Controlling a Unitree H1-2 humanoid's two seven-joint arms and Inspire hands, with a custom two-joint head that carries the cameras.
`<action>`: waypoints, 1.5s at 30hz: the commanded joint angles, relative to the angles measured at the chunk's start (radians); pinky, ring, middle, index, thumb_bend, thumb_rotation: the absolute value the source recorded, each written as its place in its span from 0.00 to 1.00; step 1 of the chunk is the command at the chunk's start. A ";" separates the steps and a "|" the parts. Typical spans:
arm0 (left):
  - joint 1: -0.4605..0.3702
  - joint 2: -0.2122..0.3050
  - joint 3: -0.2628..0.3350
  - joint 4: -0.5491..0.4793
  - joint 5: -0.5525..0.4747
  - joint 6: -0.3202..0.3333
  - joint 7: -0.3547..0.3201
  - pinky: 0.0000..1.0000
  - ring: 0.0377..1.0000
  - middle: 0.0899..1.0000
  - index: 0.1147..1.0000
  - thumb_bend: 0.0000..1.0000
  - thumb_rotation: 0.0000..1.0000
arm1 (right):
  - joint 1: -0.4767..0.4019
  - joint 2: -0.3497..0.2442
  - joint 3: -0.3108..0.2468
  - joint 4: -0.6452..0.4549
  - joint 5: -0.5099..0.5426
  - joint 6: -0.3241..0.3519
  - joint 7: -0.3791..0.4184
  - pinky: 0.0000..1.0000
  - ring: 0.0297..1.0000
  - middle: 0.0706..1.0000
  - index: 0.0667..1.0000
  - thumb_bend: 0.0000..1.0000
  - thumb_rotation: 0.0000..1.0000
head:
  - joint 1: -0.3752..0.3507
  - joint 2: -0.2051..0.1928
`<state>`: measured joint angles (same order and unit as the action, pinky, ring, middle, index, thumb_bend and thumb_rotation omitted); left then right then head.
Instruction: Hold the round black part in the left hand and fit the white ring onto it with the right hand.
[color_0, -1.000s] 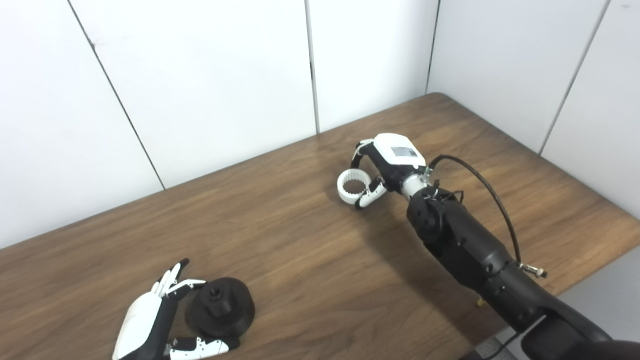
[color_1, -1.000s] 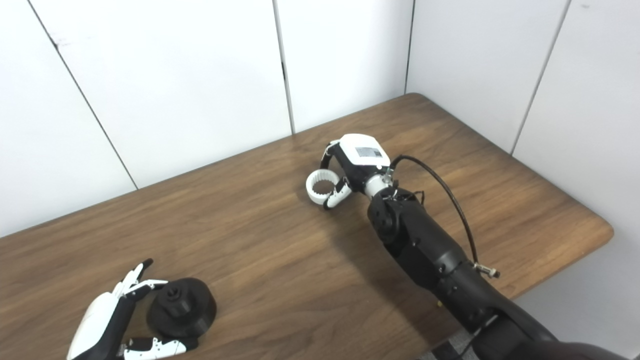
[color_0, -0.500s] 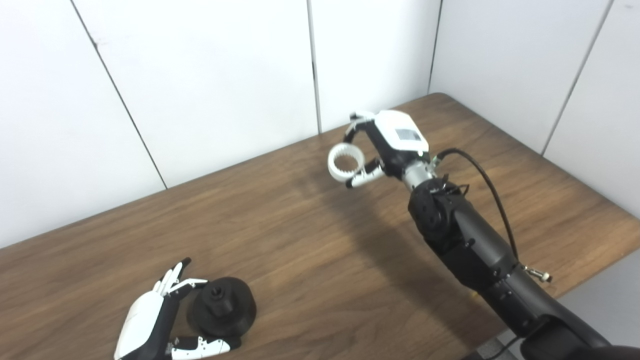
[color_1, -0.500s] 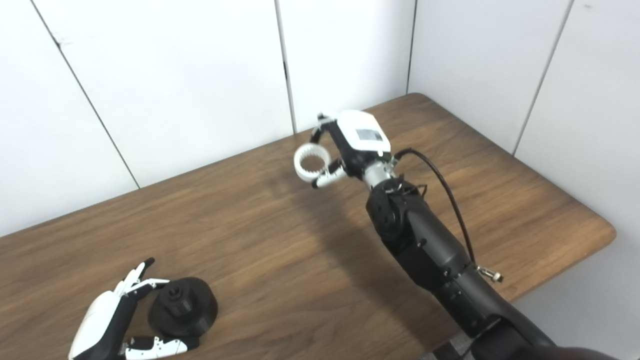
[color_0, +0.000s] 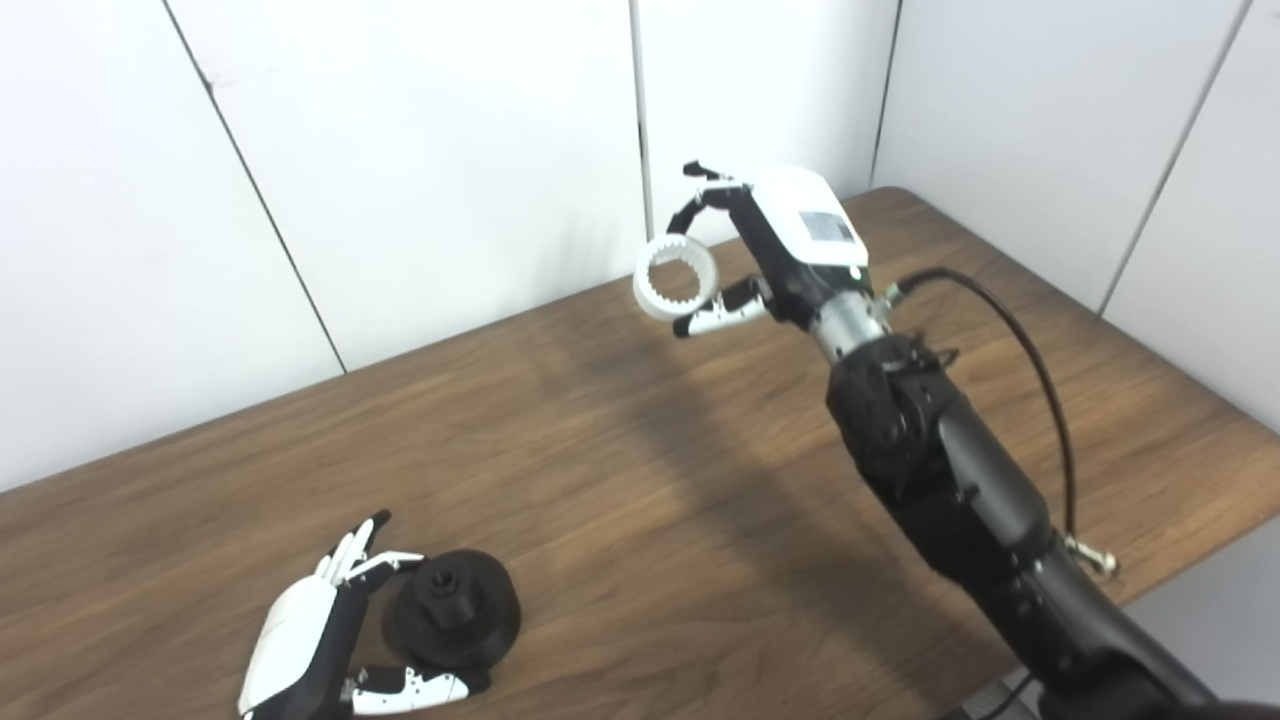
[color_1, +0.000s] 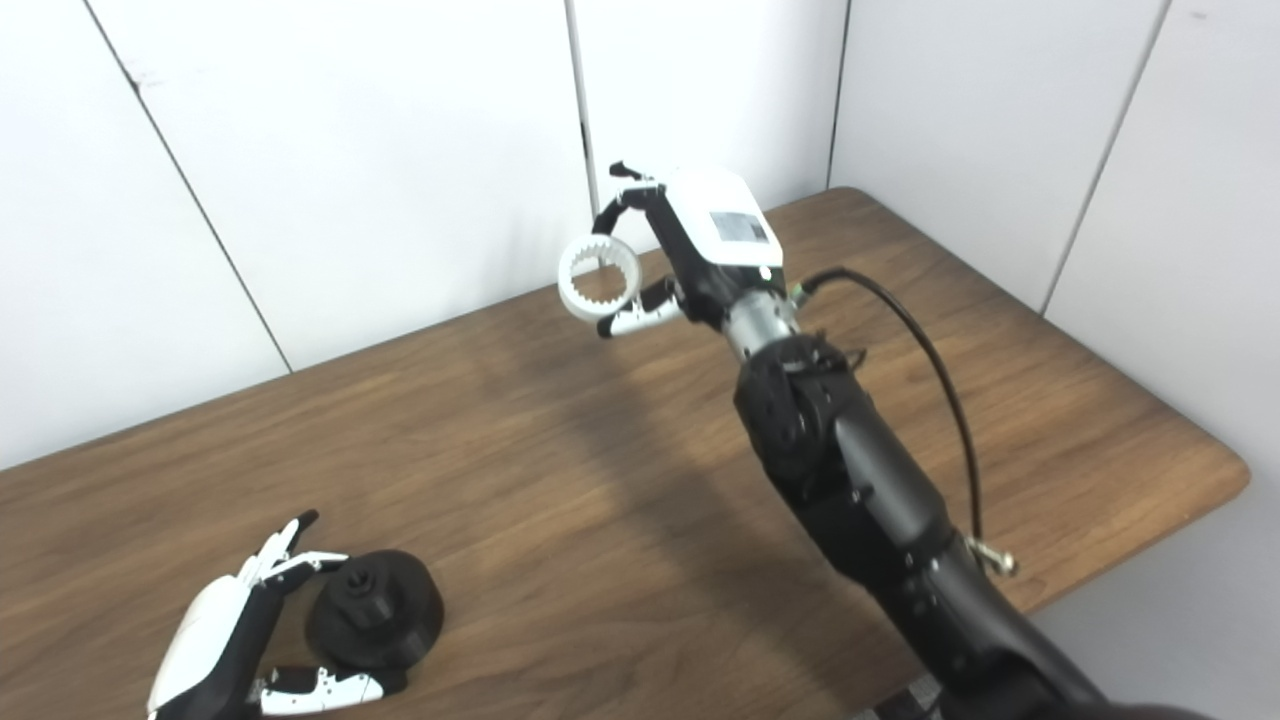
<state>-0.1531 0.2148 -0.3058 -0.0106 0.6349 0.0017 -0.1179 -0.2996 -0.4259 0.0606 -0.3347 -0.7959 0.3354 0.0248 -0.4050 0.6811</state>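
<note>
Near edge: left hand (color_0: 300, 655) partly shut, cupped around round black part (color_0: 452, 623), a domed disc with central hub, resting on table (color_0: 640, 500). Far: right hand (color_0: 775, 250) pinching toothed white ring (color_0: 676, 278), raised above tabletop.

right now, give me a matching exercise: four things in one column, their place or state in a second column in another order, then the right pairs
Things:
1. white ring
2. round black part
3. left hand
4. right hand

States:
A. resting on the table
B. raised, shut on the toothed piece
C. held in the air
D. partly shut, cupped around the part near the table's front edge

Pairs: 1-C, 2-A, 3-D, 4-B
</note>
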 joint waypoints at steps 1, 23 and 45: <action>-0.025 0.005 0.006 -0.036 0.021 0.008 0.009 1.00 1.00 1.00 0.58 0.95 0.30 | 0.042 0.022 -0.015 -0.093 -0.013 -0.027 -0.029 0.79 0.82 0.84 0.46 0.52 0.15 | 0.000 0.004; -0.042 -0.058 -0.026 -0.038 0.080 0.051 0.026 1.00 1.00 1.00 0.57 0.96 0.30 | 0.326 0.143 -0.001 -0.242 -0.003 -0.172 -0.013 0.86 0.85 0.83 0.46 0.52 0.14 | 0.316 0.040; -0.054 -0.101 -0.034 -0.059 0.118 0.103 0.023 1.00 1.00 1.00 0.56 0.96 0.30 | 0.296 0.158 0.084 -0.236 0.025 -0.215 0.112 0.84 0.84 0.83 0.46 0.52 0.15 | 0.377 0.081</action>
<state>-0.1651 0.1114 -0.3485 -0.0372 0.7491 0.1104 -0.1160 0.0330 -0.2773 0.1364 -0.5488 -0.7620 0.1588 0.1400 -0.0276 0.7608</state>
